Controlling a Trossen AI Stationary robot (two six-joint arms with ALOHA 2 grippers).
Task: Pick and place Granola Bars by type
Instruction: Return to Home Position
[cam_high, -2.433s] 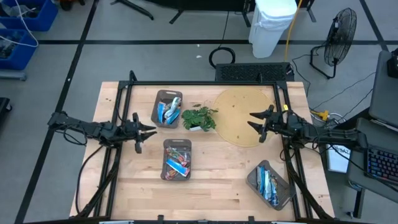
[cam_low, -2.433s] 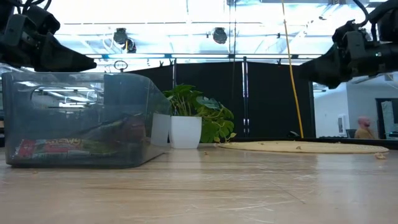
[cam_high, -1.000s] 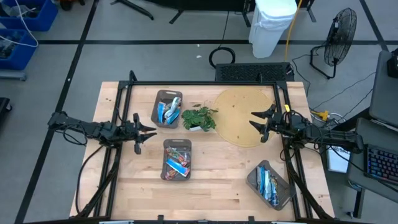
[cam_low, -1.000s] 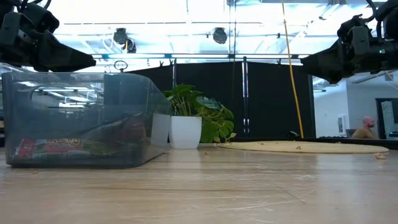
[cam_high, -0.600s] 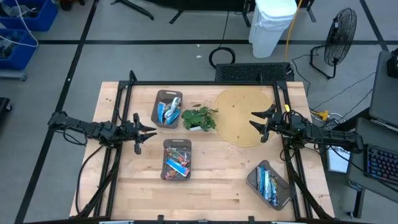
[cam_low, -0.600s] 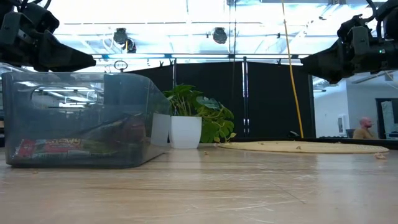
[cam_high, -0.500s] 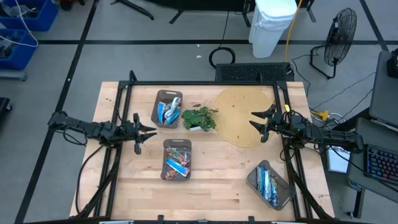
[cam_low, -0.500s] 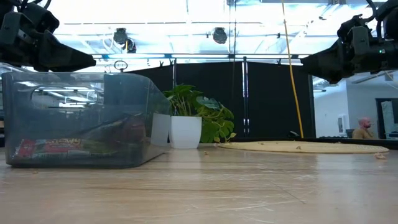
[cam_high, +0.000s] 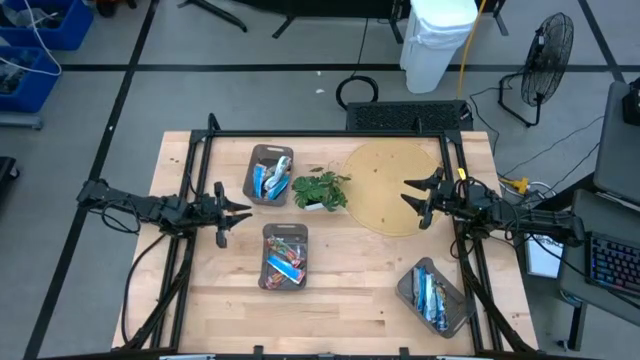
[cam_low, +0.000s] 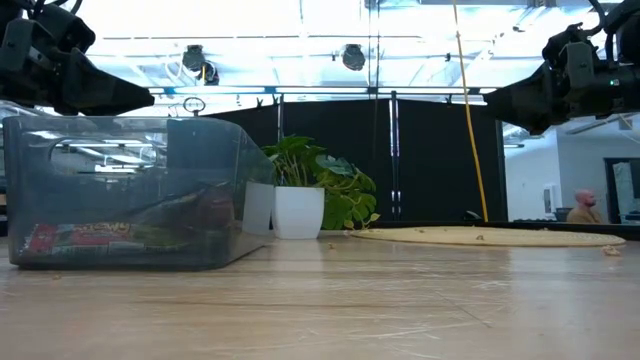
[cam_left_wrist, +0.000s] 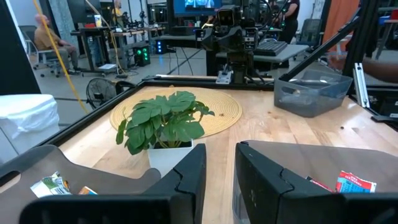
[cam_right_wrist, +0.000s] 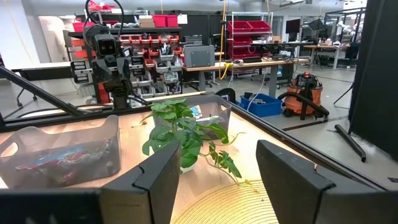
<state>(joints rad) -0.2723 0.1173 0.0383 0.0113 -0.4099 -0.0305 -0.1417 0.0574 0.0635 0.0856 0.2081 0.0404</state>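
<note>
dark right gripper (cam_high: 410, 192) barely shifted

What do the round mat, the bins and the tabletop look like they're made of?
Mat: probably woven straw or similar fibre, matte tan, with concentric ribbing.
Bin: likely translucent grey plastic, glossy; bars show through its wall and it catches reflections.
Table: light wood, seemingly butcher-block, with parallel plank seams and a low sheen.

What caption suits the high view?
Granola bars lie in three bins; left gripper and right gripper hover open, empty.
</note>
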